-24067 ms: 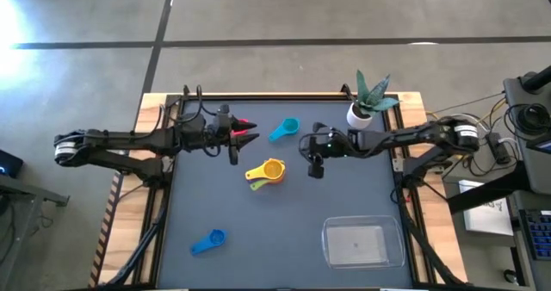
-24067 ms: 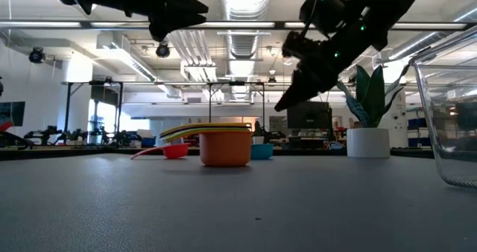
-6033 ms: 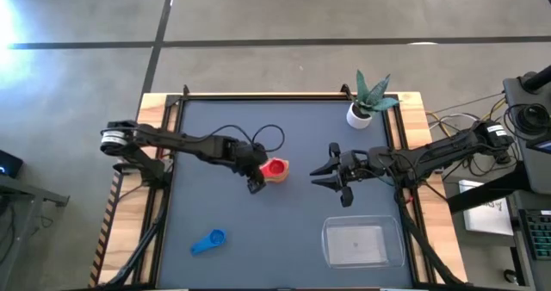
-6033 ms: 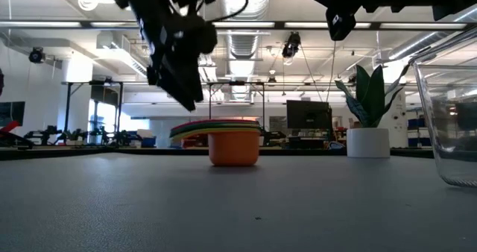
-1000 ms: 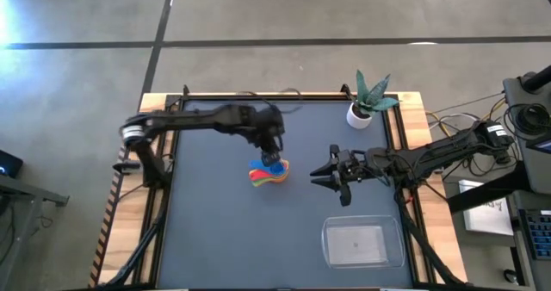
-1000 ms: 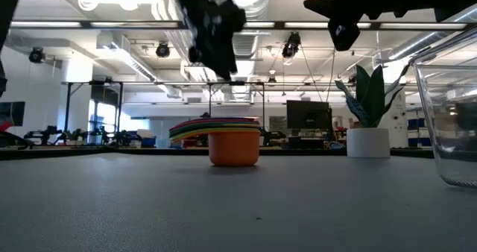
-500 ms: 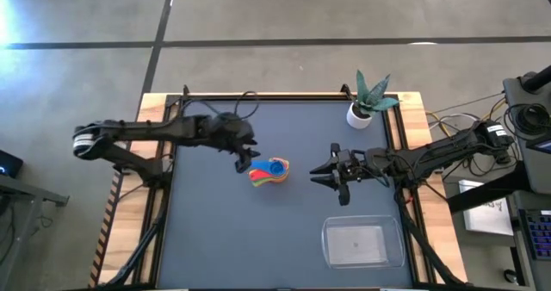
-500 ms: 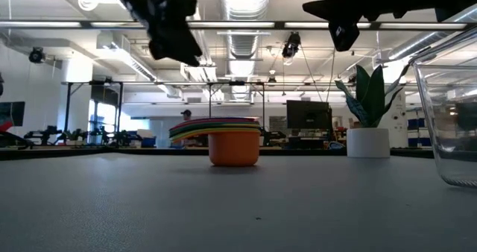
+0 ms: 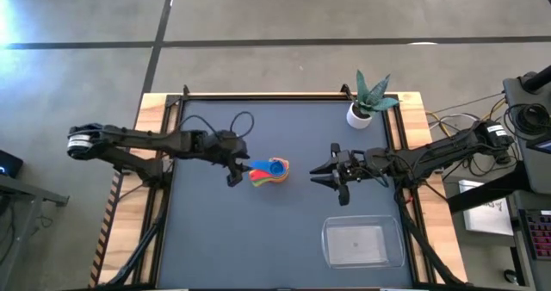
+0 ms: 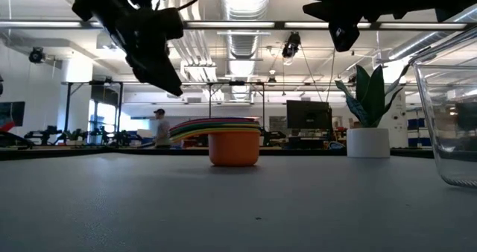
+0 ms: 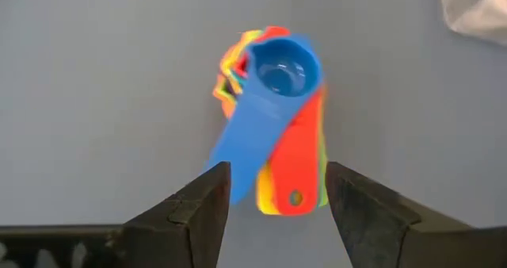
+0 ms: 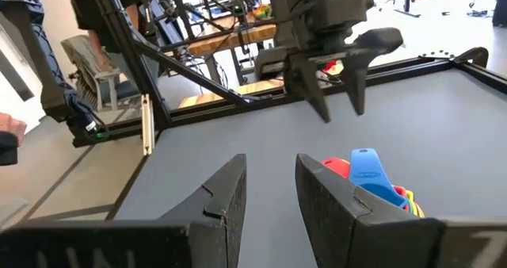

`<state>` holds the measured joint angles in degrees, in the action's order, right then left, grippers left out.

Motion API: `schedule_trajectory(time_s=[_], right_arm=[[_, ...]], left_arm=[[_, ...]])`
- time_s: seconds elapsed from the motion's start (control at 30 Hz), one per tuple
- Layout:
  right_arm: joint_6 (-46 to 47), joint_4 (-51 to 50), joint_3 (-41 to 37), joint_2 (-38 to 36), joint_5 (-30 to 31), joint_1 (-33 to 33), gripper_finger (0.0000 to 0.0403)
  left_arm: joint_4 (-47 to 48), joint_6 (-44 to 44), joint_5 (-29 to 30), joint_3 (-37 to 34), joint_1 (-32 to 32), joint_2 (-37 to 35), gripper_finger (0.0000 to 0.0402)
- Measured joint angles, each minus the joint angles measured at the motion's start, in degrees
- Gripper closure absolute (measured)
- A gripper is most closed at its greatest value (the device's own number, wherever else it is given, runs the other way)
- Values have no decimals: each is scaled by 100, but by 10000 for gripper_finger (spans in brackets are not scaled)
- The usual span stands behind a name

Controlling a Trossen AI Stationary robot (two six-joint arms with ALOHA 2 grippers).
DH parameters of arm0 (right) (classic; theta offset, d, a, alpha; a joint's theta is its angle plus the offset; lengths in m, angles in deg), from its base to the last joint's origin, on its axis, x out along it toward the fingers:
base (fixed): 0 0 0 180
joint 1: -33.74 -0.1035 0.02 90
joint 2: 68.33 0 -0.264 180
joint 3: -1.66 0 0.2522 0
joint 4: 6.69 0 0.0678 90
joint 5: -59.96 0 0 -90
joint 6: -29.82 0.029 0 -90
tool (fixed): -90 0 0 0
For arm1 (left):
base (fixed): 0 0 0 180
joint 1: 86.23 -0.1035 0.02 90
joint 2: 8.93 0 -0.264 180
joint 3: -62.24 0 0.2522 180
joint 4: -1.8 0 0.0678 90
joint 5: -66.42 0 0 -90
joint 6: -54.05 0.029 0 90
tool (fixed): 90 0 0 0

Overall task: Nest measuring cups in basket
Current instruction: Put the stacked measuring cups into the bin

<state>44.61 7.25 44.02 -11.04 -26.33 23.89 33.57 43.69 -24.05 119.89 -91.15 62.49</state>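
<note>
The measuring cups stand nested in one stack [image 9: 270, 170] on the dark table, resting on the orange cup's base [image 10: 233, 150]. The blue cup [image 11: 273, 82] sits on top, its handle lying over the red handle [image 11: 297, 169] and pointing at my left gripper. My left gripper [image 9: 237, 172] hangs open just left of the stack, above the table, touching nothing [image 11: 277, 197]. My right gripper [image 9: 320, 172] is open and hovers right of the stack [image 12: 269, 193]. The clear basket [image 9: 362, 242] sits near the table's near right corner.
A white plant pot [image 9: 360, 113] with a green plant stands at the far right corner. The basket's wall [image 10: 447, 110] rises at the right of the low view. A person [image 10: 158, 127] walks in the room far behind the table.
My left gripper has come down much lower. The blue cup now sits on top of the nested stack. My right arm has moved and risen.
</note>
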Motion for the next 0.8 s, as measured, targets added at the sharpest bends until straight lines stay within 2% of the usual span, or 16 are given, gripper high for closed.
schedule_trajectory(time_s=[0.23,0.43,0.5,0.6,0.8], right_arm=[[6,0,0,2,2,0,303],[17,-14,0,2,-1,0,303],[17,-44,0,2,-1,0,303],[17,-46,0,2,-2,0,303],[16,-46,0,2,0,0,303]], left_arm=[[299,290,400,669,167,523,141],[766,446,450,1327,172,958,88],[1036,601,479,1492,172,1134,82],[1374,895,845,1763,176,1315,82],[1586,1253,1386,2154,-63,1310,91]])
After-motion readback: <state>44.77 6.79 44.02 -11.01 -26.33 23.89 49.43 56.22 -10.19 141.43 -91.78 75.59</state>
